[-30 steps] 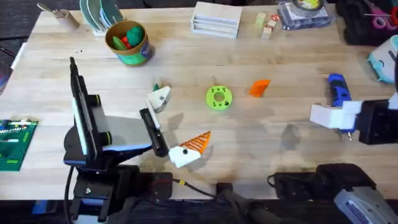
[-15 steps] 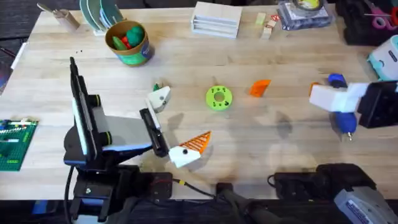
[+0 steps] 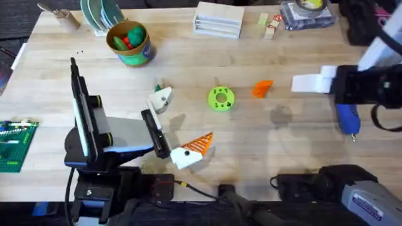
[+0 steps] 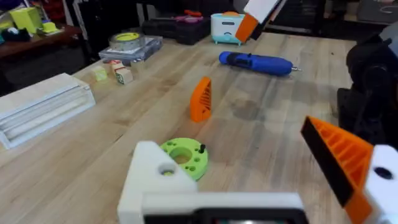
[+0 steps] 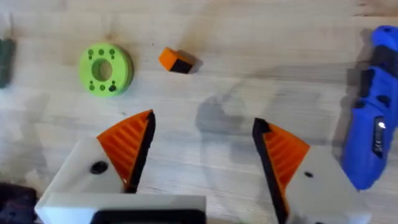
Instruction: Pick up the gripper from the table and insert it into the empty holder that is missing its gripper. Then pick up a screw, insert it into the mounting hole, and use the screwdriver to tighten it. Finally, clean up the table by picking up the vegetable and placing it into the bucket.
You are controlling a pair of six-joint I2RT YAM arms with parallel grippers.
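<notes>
The loose orange gripper (image 3: 262, 88) (image 4: 201, 99) (image 5: 176, 61) lies on the table (image 3: 251, 144) right of a lime-green disc (image 3: 220, 98). My left gripper (image 3: 176, 125) (image 4: 249, 180) rests open; one finger is the bare white holder (image 3: 162, 99) (image 4: 155, 180), the other carries an orange pad (image 3: 200, 143). My right gripper (image 3: 312, 83) (image 5: 202, 143) hovers open and empty, right of the loose gripper. The blue screwdriver (image 3: 347, 118) (image 4: 255, 62) (image 5: 373, 137) lies partly under the right arm. A dark screw (image 4: 202, 148) stands in the disc. The bucket (image 3: 130, 43) holds green and red pieces.
A small dark green thing (image 3: 157, 88) lies beside the holder; what it is I cannot tell. A white block stack (image 3: 218, 19), small cubes (image 3: 270, 28) and a tape box (image 3: 306, 14) line the far edge. A green board (image 3: 16, 144) sits at the left edge.
The right gripper has moved away from the front edge and leftward, passing over the screwdriver toward the loose orange gripper. The left arm has not moved.
</notes>
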